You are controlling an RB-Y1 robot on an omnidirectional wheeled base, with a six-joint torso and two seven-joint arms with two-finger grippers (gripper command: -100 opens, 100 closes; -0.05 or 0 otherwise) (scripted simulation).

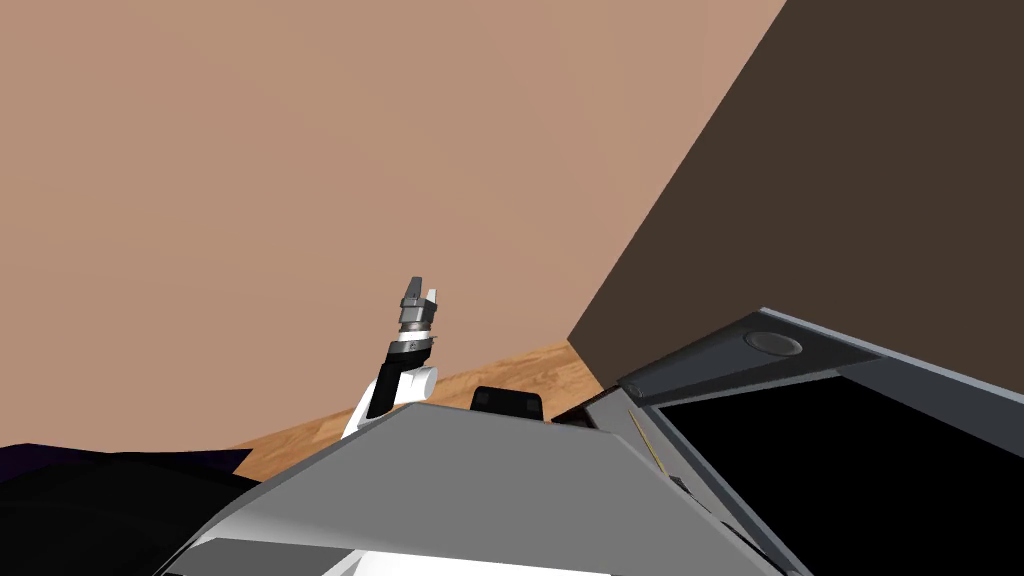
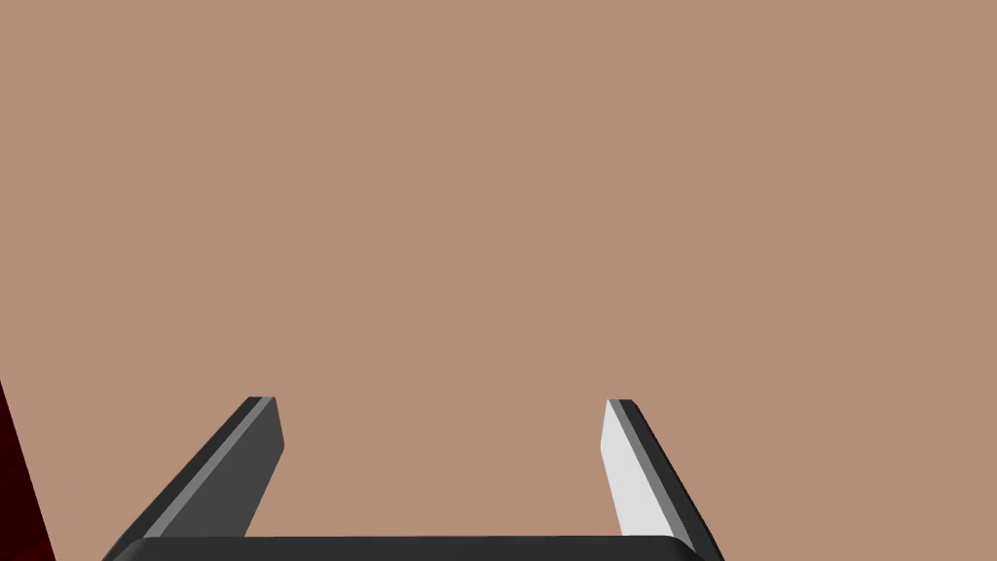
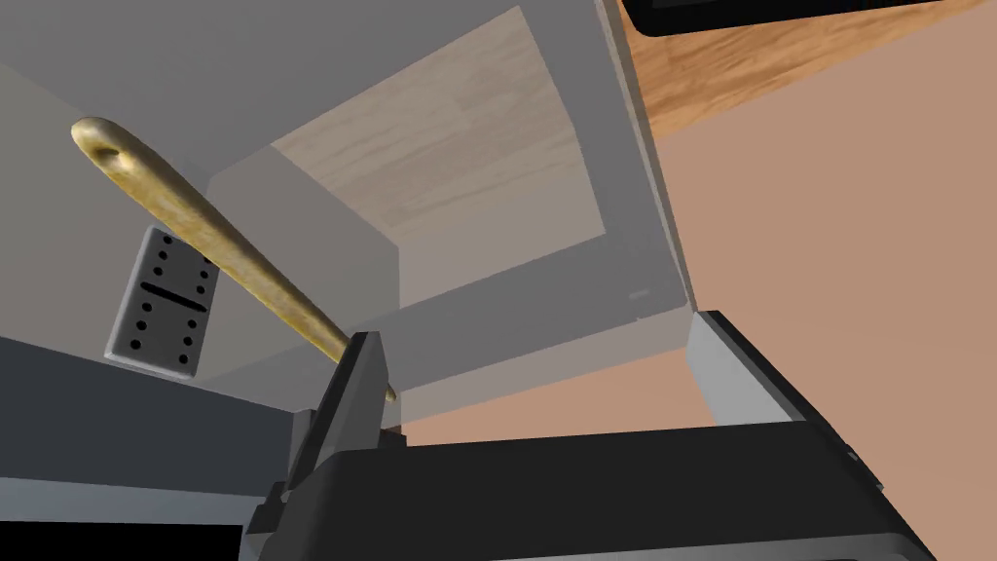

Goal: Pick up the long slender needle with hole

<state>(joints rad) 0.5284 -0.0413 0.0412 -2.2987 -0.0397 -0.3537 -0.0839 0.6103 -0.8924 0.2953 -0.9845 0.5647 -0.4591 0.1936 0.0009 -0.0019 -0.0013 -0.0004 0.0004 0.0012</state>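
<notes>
The needle is long, slender and golden, with an eye at its broad end. It lies on a grey surface and runs from the eye down to one of my right gripper's fingers; its tip pokes out just past that finger. My right gripper is open, the needle beside one finger and not between the two. In the head view the needle is a thin yellow line on the grey furniture. My left gripper is raised at a tan wall, open and empty.
A grey domino tile with black dots lies close to the needle. The grey furniture has a round disc and a large black panel. Wooden floor runs along the tan wall; a dark brown wall rises behind.
</notes>
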